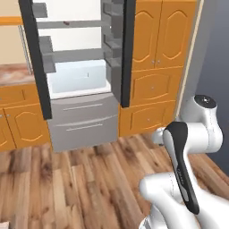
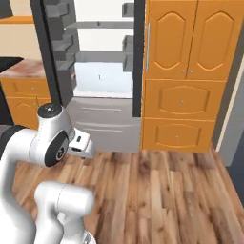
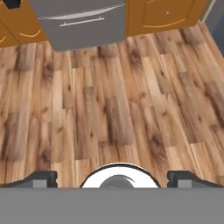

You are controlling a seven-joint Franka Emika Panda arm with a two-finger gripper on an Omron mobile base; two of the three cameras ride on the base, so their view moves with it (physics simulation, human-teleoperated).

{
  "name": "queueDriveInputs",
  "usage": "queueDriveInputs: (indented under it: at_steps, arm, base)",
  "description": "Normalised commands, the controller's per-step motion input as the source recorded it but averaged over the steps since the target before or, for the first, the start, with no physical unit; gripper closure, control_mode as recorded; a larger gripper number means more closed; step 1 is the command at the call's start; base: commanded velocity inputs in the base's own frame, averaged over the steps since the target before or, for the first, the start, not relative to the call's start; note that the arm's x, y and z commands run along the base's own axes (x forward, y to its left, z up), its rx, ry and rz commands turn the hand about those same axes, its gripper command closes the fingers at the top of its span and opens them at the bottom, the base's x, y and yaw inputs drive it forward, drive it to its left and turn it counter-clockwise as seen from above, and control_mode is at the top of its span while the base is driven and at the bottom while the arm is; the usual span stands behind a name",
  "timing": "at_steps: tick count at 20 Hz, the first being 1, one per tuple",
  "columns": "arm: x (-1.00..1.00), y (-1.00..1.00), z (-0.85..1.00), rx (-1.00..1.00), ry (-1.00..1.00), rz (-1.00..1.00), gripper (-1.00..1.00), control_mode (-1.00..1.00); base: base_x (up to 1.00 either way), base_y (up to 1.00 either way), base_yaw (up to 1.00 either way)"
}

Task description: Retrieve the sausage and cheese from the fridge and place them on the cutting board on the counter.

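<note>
Left base view: fridge [image 1: 80,67] doors open, shelves and bins in sight; sausage and cheese too small to make out inside; bench [image 1: 13,74] at left edge.
Right base view: arm folded low, well short of fridge [image 2: 102,76].
Hand view: end effector [image 3: 112,177] spread wide, empty, over wood floor [image 3: 113,105]; fridge drawers at top edge.
Step, judged: approach; raise hand to shelf height, keep clear of door edges.

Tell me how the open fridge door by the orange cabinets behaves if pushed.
The fridge door stands open, so it would probably swing, not slide. Tall, rigid-looking, carrying bins, it likely feels heavy and won't flex.
</note>
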Motion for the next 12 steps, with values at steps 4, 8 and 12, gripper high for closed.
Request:
queueDriveInputs:
  at_steps: [4, 8, 12]
  arm:
    - [0.00, 0.00, 0.00, 0.00, 0.00, 0.00, -1.00, 1.00]
    - [0.00, 0.00, 0.00, 0.00, 0.00, 0.00, -1.00, 1.00]
    - [0.00, 0.00, 0.00, 0.00, 0.00, 0.00, -1.00, 1.00]
  base:
    - [1.00, -0.03, 0.18]
    - [1.00, 0.03, 0.00]
    - [1.00, 0.17, 0.00]
